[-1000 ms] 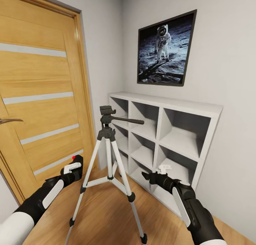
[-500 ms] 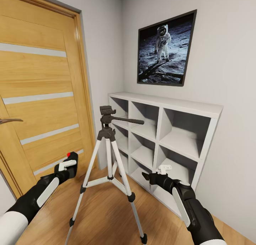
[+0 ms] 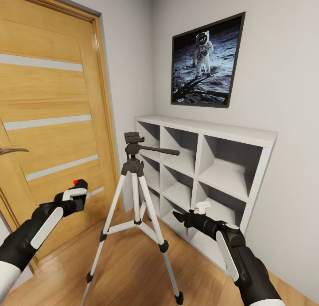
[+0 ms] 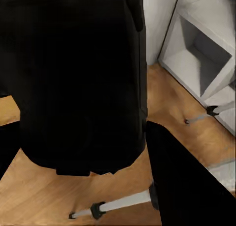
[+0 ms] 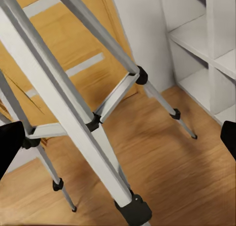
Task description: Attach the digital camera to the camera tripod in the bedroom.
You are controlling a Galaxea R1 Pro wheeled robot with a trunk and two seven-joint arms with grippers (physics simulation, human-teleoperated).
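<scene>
Beside door (image 3: 48, 97), digital camera (image 3: 79, 195) higher

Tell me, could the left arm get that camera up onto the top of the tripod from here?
Probably yes. The left end effector holds the digital camera beside the door, lower than the camera tripod head. Nothing stands between them, so lifting up and across looks open.

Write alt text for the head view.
A tripod stands on a wood floor before a white shelf, its head bare. The left gripper holds a black camera beside a wooden door; the right gripper hovers open near the shelf.
</scene>
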